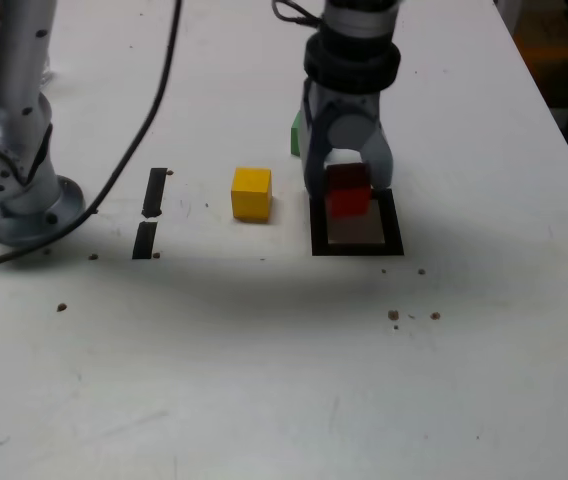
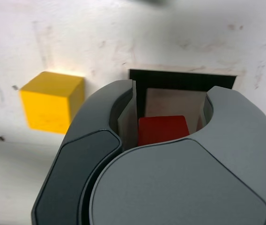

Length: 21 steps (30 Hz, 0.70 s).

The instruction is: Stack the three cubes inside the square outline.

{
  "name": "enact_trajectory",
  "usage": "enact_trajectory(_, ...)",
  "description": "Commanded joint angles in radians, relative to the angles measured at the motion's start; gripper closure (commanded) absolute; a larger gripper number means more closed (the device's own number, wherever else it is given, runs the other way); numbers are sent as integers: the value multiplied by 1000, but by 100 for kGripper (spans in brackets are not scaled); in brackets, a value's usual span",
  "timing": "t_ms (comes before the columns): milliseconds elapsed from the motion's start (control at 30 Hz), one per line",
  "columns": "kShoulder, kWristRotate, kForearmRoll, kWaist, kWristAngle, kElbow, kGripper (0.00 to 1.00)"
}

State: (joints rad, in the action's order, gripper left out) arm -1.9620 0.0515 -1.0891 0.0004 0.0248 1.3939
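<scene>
My gripper (image 1: 349, 178) stands upright over the back part of the square outline (image 1: 394, 240), shut on the red cube (image 1: 348, 200). In the wrist view the red cube (image 2: 163, 130) sits between the grey fingers (image 2: 123, 117), with the outline's black tape (image 2: 184, 77) and its white centre just beyond it. I cannot tell whether the cube rests on the table or hangs a little above it. The yellow cube (image 1: 251, 193) stands alone, apart from the outline on the exterior view's left, and shows in the wrist view (image 2: 51, 101) too. The green cube (image 1: 295, 133) peeks out from behind the gripper, mostly hidden.
Two short black tape strips (image 1: 154, 192) (image 1: 145, 240) lie further toward the exterior view's left. The arm's silver base (image 1: 14, 190) stands at the left edge with a black cable (image 1: 144, 120) trailing from it. Small brown crumbs (image 1: 394, 315) dot the white table (image 1: 264, 380).
</scene>
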Motion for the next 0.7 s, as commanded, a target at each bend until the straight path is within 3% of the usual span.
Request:
enact_trajectory(0,26,-1,-8,-5,-2,-13,81)
enact_trajectory(233,86,-2,-2,-30,6,-82,81)
enact_trajectory(667,16,-2,30,-43,8,-10,81)
